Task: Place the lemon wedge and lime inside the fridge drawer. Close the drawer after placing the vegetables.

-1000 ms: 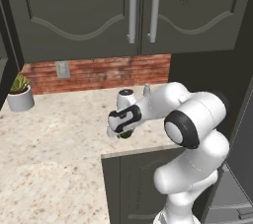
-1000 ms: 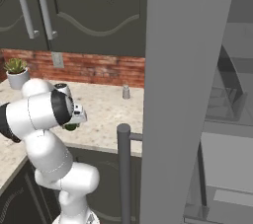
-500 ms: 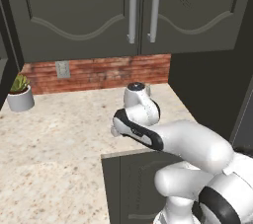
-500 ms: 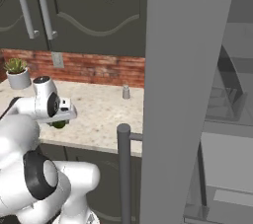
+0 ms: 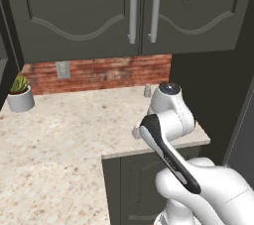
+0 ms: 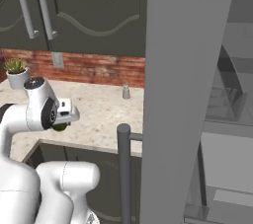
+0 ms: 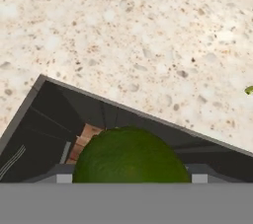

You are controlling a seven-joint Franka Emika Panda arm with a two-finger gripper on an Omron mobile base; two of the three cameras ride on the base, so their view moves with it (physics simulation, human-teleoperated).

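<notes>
The lime (image 7: 131, 156), a smooth dark green ball, sits between my fingertips in the hand view, with my gripper (image 7: 131, 178) shut on it. From the right base view the lime (image 6: 60, 127) hangs under my gripper (image 6: 65, 118), just above the front edge of the speckled counter (image 6: 99, 114). The lemon wedge (image 7: 249, 90) is a tiny yellow-green sliver lying on the counter, off to one side of the hand. Low inside the open fridge a pale grey bin (image 6: 227, 159) looks like the fridge drawer, partly hidden by the door.
The open fridge door (image 6: 173, 94) with its dark bar handle (image 6: 123, 168) stands right of my arm. A small grey shaker (image 6: 126, 92) stands near the brick backsplash. A potted plant (image 5: 20, 92) sits at the counter's far left. Dark cabinets hang above.
My arm has swung round, its elbow dropping low and forward. The gripper has lifted the lime and drawn it back toward my base.
</notes>
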